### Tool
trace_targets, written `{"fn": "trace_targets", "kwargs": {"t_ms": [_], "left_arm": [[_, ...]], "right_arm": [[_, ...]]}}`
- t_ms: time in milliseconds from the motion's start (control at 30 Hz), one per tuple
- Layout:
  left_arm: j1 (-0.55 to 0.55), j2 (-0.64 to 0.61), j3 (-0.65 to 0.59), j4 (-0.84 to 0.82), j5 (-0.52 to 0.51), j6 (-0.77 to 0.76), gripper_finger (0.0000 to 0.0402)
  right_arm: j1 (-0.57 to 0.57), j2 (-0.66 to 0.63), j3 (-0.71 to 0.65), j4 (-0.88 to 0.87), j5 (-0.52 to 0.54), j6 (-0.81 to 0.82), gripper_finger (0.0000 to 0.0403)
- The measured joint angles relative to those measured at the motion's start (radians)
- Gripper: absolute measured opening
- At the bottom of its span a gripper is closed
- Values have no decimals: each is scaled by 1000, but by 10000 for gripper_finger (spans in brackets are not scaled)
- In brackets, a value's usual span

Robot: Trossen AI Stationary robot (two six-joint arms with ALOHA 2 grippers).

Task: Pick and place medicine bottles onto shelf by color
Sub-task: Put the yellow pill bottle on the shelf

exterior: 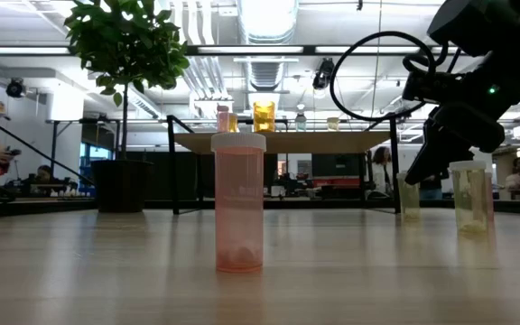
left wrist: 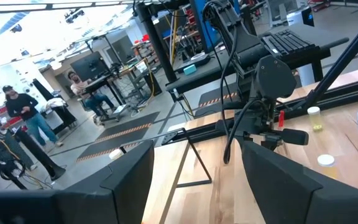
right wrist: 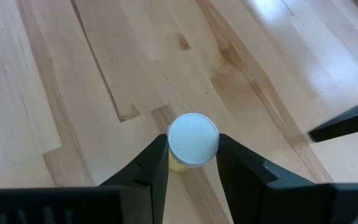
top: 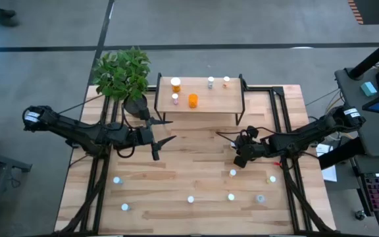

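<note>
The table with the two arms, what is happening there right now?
The right tool is down at the table with its fingers on both sides of a yellow bottle, which stands upright on the wood. The shelf at the back already carries a few bottles, among them a larger orange one. Several more bottles stand on the front part of the table. The left tool waits open, near the plant, holding nothing.

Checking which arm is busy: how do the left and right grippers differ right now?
The right gripper has a yellow bottle between its fingers on the table; the left gripper is empty. The right points down near the shelf's right leg; the left hovers open near its left. Both are dark and two-fingered.
</note>
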Motion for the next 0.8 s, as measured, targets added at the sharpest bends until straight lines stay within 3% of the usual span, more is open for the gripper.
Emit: {"fn": "trace_targets", "kwargs": {"t_ms": [200,433,600,800], "left_arm": [[0,-1,2,1,-8,19,228],[0,-32,1,8,-65,72,228],[0,-53,1,8,-72,79,228],[0,-66,0,-9,-79,80,228]], "right_arm": [[0,-8,75,-18,-31,0,115],[-17,-7,340,-222,-56,-1,115],[-100,-1,535,-332,-53,-23,111],[-248,19,696,-331,-61,-124,111]]}}
